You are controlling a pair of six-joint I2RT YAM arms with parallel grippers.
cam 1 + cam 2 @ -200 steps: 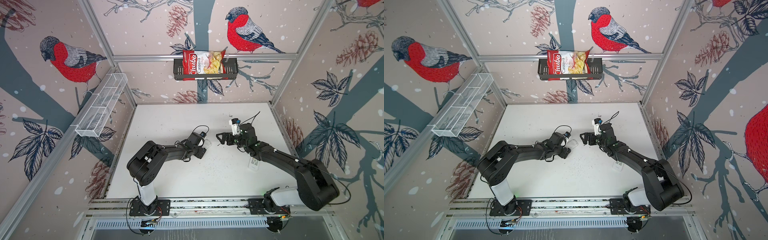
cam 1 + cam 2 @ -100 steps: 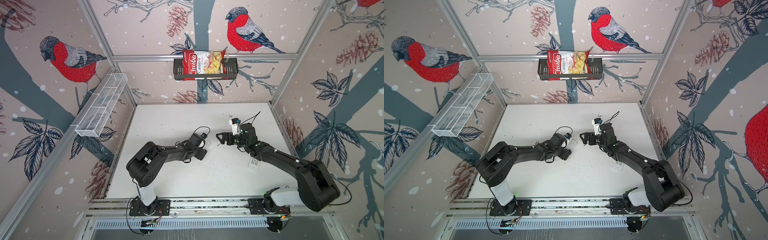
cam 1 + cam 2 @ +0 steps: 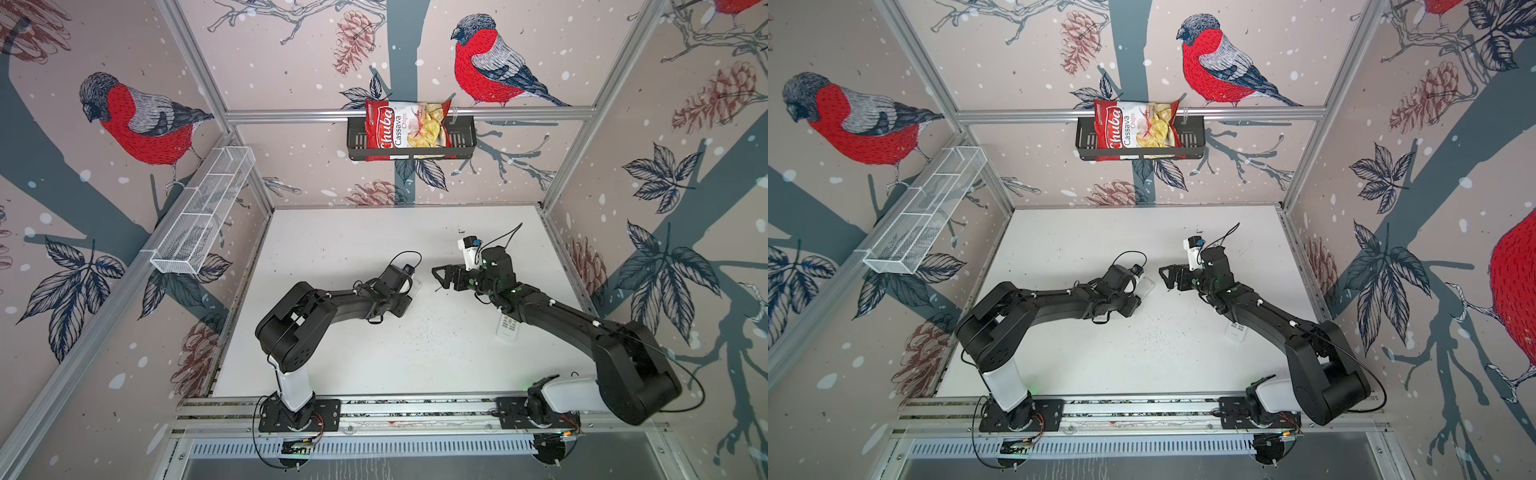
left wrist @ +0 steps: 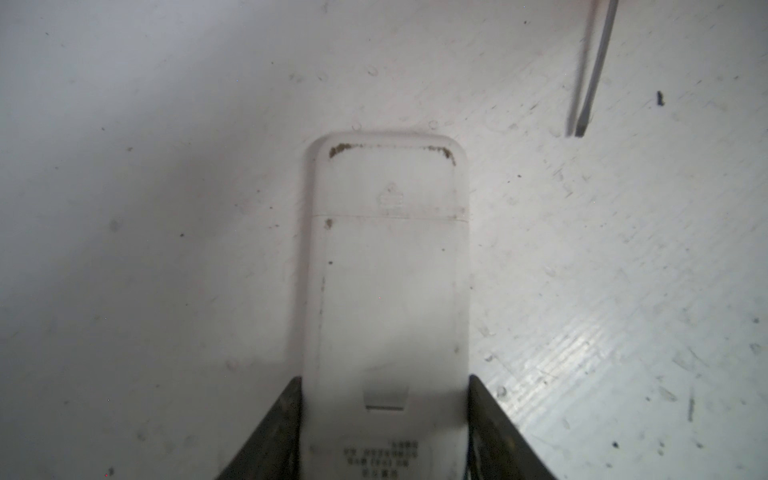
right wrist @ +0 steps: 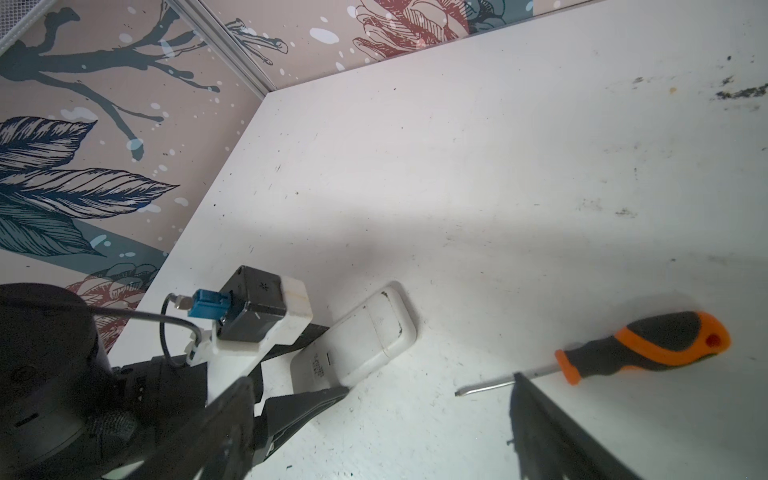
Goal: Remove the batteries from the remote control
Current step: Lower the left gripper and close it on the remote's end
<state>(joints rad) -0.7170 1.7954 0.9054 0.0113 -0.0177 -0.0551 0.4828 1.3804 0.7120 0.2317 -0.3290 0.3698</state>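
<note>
A white remote control (image 4: 386, 291) lies back up on the table, its battery cover closed. My left gripper (image 4: 384, 380) is shut on its lower end, one finger against each long side. In both top views only a sliver of this remote (image 3: 417, 286) (image 3: 1148, 286) shows past the left wrist. The right wrist view shows the same remote (image 5: 361, 345) in the left gripper's black fingers (image 5: 307, 405). My right gripper (image 5: 380, 378) (image 3: 441, 277) hovers open just right of it, holding nothing. The batteries are hidden.
An orange-and-black screwdriver (image 5: 648, 345) lies on the table beside the right gripper, its blade (image 4: 590, 83) pointing toward the remote. A second white remote (image 3: 507, 326) (image 3: 1235, 332) lies partly under the right forearm. Wall baskets hang at the back and left.
The left gripper's jaws have closed in onto the remote's sides. Both arms have stayed almost where they were.
</note>
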